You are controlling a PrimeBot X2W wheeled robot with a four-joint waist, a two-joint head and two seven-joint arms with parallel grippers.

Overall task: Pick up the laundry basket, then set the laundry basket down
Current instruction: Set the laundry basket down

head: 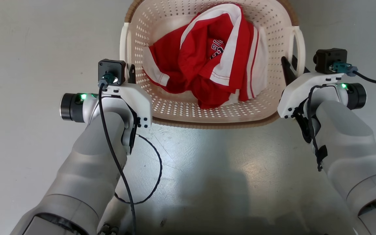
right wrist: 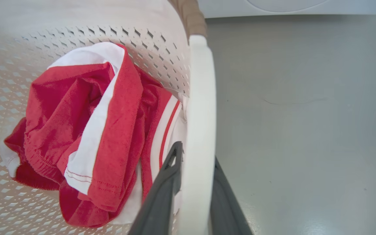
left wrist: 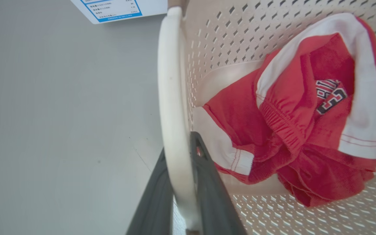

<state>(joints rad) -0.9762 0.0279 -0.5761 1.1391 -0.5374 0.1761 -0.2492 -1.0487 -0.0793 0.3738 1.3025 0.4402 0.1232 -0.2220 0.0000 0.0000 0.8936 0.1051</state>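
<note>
The laundry basket (head: 175,109) is cream-white and perforated, with a brown woven-look rim, and sits at the top centre of the head view between my two arms. Red and white clothing (head: 207,58) lies crumpled inside it. My left gripper (head: 131,70) is shut on the basket's left white handle (left wrist: 170,98), which runs between its dark fingers (left wrist: 207,182). My right gripper (head: 290,68) is shut on the right white handle (right wrist: 201,114), with one finger (right wrist: 162,195) inside the basket and the other outside. Whether the basket rests on the floor or hangs above it, I cannot tell.
Smooth grey floor (head: 28,49) lies all around the basket. A white washer front (right wrist: 289,6) stands beyond the basket's far end, with a blue-framed label (left wrist: 116,9) on it. A black cable (head: 155,169) loops from my left wrist over the floor.
</note>
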